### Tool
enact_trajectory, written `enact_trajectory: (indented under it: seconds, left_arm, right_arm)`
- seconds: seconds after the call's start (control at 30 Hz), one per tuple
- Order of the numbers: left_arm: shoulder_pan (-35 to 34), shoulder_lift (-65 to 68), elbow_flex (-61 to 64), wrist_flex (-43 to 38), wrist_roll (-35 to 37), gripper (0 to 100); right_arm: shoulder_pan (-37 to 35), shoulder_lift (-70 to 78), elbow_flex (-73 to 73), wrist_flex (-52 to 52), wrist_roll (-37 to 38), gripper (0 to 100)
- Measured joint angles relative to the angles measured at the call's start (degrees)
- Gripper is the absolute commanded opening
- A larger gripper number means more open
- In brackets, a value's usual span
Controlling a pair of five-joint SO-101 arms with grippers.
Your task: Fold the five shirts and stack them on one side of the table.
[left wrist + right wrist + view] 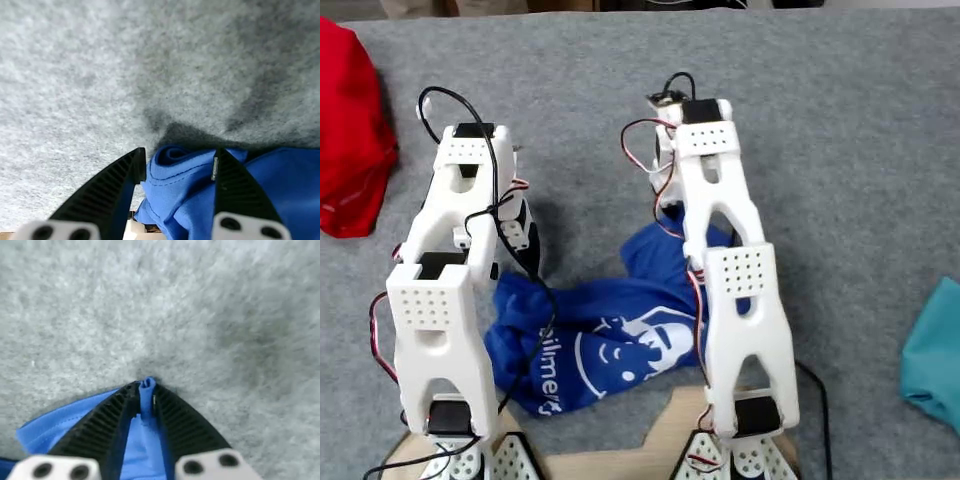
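The blue shirt (610, 340) lies crumpled on the grey felt table (840, 120), close to the arms' bases and between the two arms. Its white print faces up, partly covered by the right arm's white links, so the whole outline of the shirt cannot be traced.

In the left wrist view, the left gripper (180, 160) has its jaws spread wide, with a rolled blue hem rising between them. One finger (235, 185) seems to rest against the cloth, though the angle leaves actual contact uncertain.

In the right wrist view, the right gripper (146, 387) has its jaws pressed together on a thin ridge of the blue fabric. A small tuft pokes out past the tips, just over the felt.

From above, both grippers are largely hidden beneath their own arms and cables.

A red shirt (350, 130) sits bunched at the far left edge of the table, cut off by the frame. A teal shirt (935, 355) shows at the right edge, also cut off. Both are well apart from the blue one.
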Motion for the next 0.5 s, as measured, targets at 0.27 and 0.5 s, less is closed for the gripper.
enact_trajectory:
  seconds: [0.27, 0.5]
  left_arm:
    - [0.0, 0.0, -0.2, 0.0, 4.6, 22]
    - [0.0, 0.0, -0.2, 0.0, 5.8, 22]
  right_arm:
    - [6.2, 0.0, -9.2, 0.1, 0.0, 0.5]
    - [11.9, 0.0, -23.2, 0.2, 0.0, 0.5]
